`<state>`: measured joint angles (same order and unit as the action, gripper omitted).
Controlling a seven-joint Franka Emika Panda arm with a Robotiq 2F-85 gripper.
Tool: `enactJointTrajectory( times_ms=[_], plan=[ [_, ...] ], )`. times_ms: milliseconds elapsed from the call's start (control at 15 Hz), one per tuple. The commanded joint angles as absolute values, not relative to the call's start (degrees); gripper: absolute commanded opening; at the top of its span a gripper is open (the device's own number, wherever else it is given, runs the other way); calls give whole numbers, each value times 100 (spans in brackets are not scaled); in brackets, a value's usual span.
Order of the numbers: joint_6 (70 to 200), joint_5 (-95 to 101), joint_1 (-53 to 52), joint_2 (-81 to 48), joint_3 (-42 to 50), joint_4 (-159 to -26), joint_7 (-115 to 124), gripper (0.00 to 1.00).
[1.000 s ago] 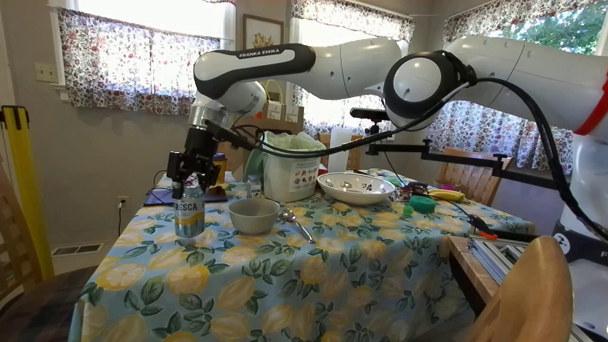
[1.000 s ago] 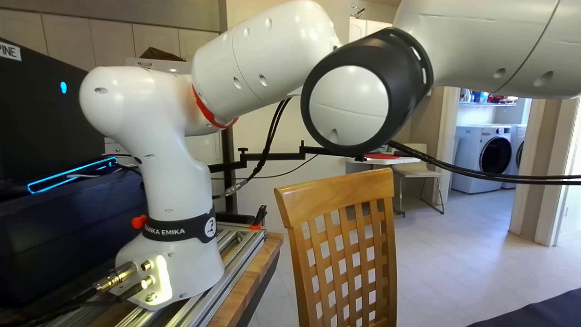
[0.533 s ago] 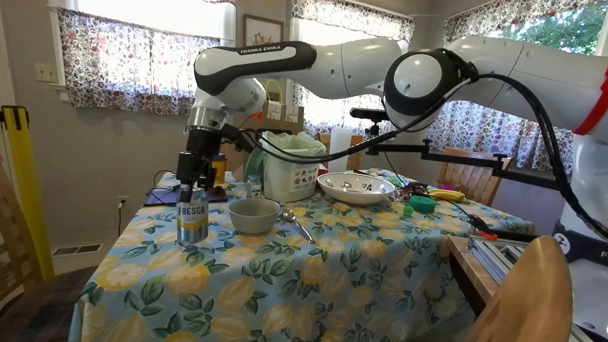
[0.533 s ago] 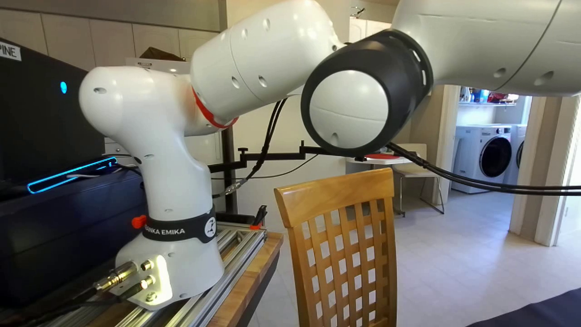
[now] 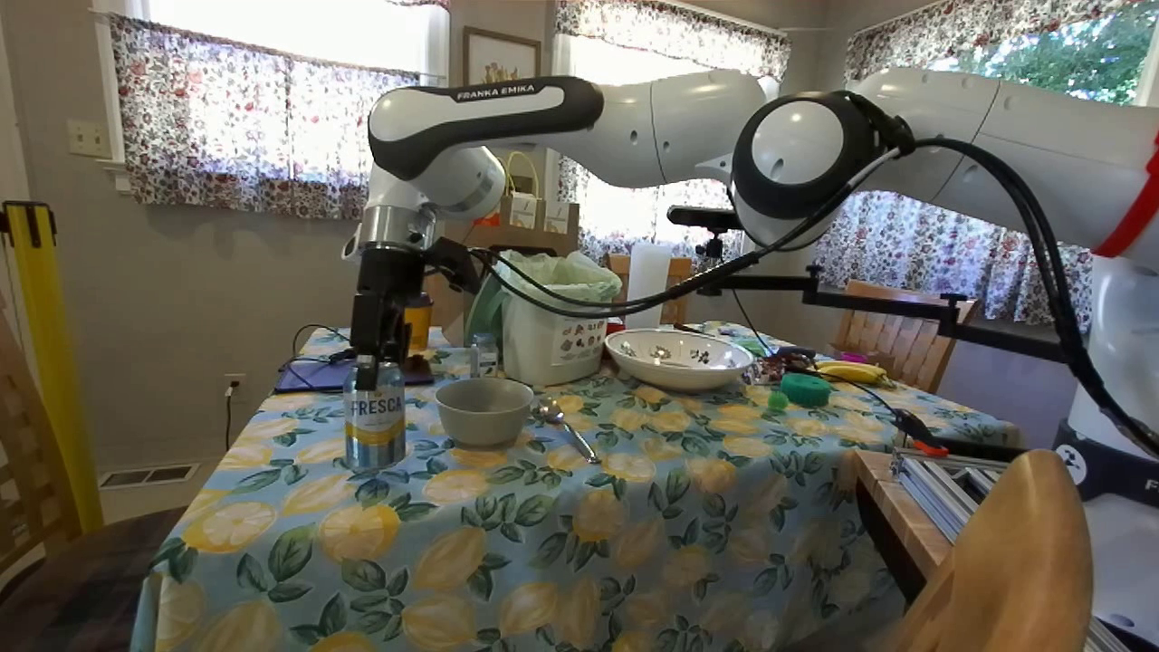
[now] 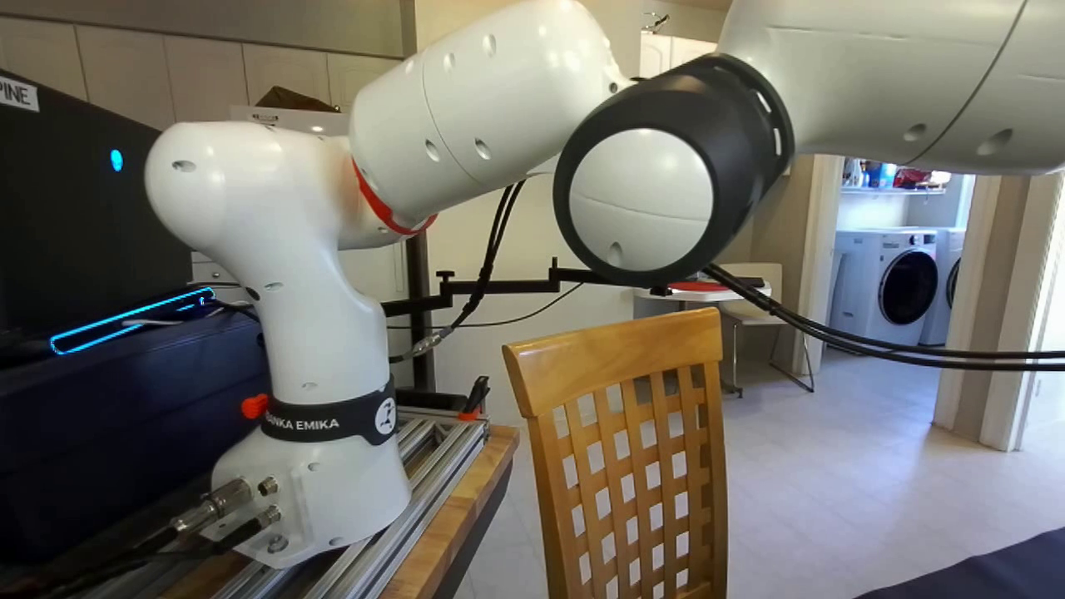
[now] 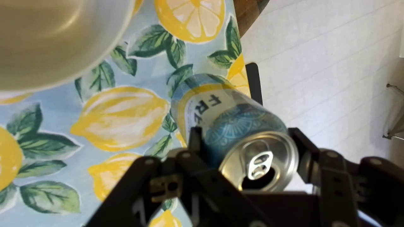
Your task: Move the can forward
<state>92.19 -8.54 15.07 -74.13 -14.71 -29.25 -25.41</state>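
Note:
The can (image 5: pixel 376 430) is a silver-blue Fresca can with a yellow band, roughly upright, left of the grey bowl in an exterior view. Its base is at or very near the tablecloth; I cannot tell if it touches. My gripper (image 5: pixel 385 362) points down around the can's upper part. In the wrist view the gripper (image 7: pixel 246 140) has one finger on each side of the can (image 7: pixel 233 116), closed against it. The can's opened top and pull tab face the camera. The other exterior view shows neither can nor gripper.
The grey bowl (image 5: pixel 484 412) stands close right of the can in an exterior view, but to its upper left in the wrist view (image 7: pixel 63 47). A spoon (image 5: pixel 569 429), white bin (image 5: pixel 552 340) and patterned bowl (image 5: pixel 679 362) are further right. The table edge is near the can in the wrist view. A chair (image 6: pixel 616 366) stands by the arm.
The gripper and can have moved together to the right and slightly down in an exterior view. The gripper has turned and stands more upright. The bowl and spoon have not moved.

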Motion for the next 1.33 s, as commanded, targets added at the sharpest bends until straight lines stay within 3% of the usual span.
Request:
enactJointTrajectory(
  times_ms=[0,67,733,1267],
  plan=[
    [9219,-854,1507,-7413,-1471,-2925,-2541,68],
    [9219,-854,1507,-7413,-1471,-2925,-2541,43],
    [10323,-708,1461,-7474,-1203,-2855,-2586,43],
    [9255,-407,1471,-7296,-1210,-2926,-4497,43]
  ],
)
